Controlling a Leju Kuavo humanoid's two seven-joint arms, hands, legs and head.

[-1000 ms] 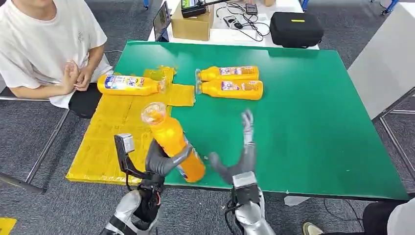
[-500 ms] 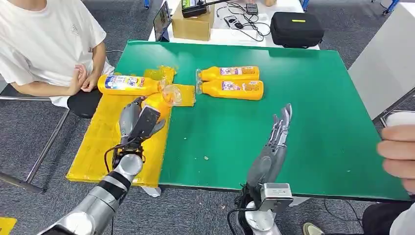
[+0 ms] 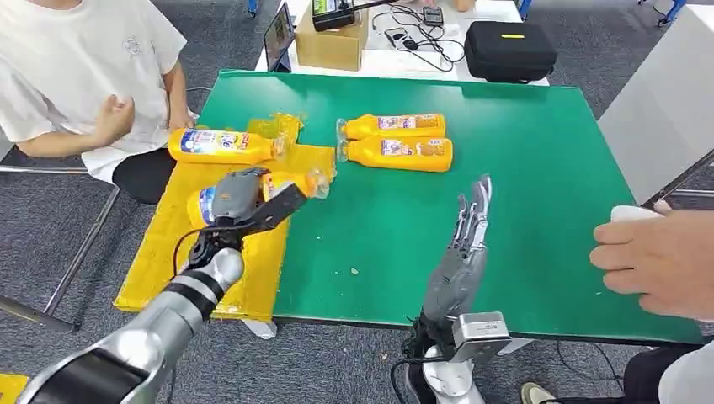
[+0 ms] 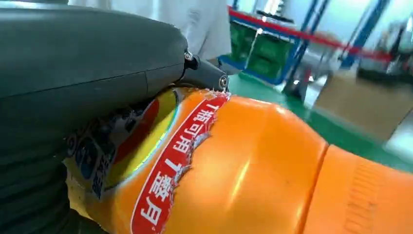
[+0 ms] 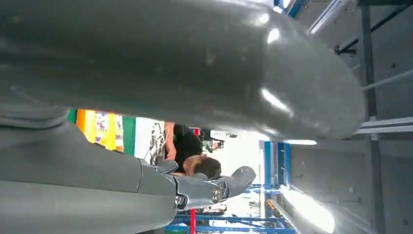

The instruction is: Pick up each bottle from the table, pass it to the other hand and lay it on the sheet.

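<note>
A person in a white shirt (image 3: 76,76) is seated at the far left, beside the yellow sheet (image 3: 181,244); one orange bottle (image 3: 221,145) is laid on the sheet's far end; the left robot hand (image 3: 240,202) is closed around a second orange bottle (image 3: 290,182), held lying on its side low over the sheet, whether touching cannot be told; its label and orange body (image 4: 253,165) are seen close up in the left wrist view; two more bottles (image 3: 396,141) lie side by side on the green bench (image 3: 539,168), just beyond the sheet; the right robot hand (image 3: 461,252) is raised above the bench's near edge, fingers straight and holding nothing; a person's hand (image 3: 652,261) is seen at the right edge.
</note>
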